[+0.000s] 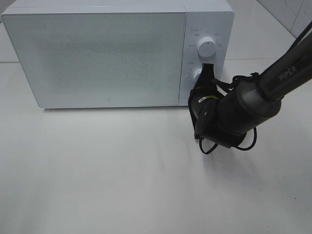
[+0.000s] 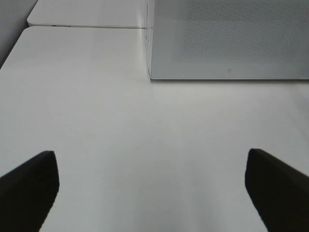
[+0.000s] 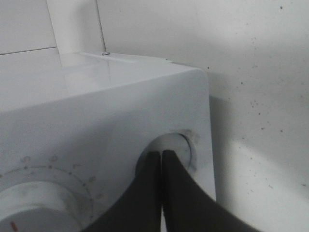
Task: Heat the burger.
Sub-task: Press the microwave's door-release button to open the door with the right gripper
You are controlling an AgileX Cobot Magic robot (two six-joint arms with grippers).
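The word "PiPER" stands in white letters on the dark right arm (image 1: 291, 73); it is the only word that can be read; tiny grey words ring the upper knob (image 1: 207, 47) of the white microwave (image 1: 214, 14), but they are too small to make out; a tiny mark (image 1: 108, 99) sits low on the microwave door (image 1: 97, 53), maybe a brand sign; a small pale sticker on the right gripper (image 1: 206, 68) is too blurry to read; in the right wrist view, little ticks and signs curve round a dial (image 3: 38, 208), all blurred.
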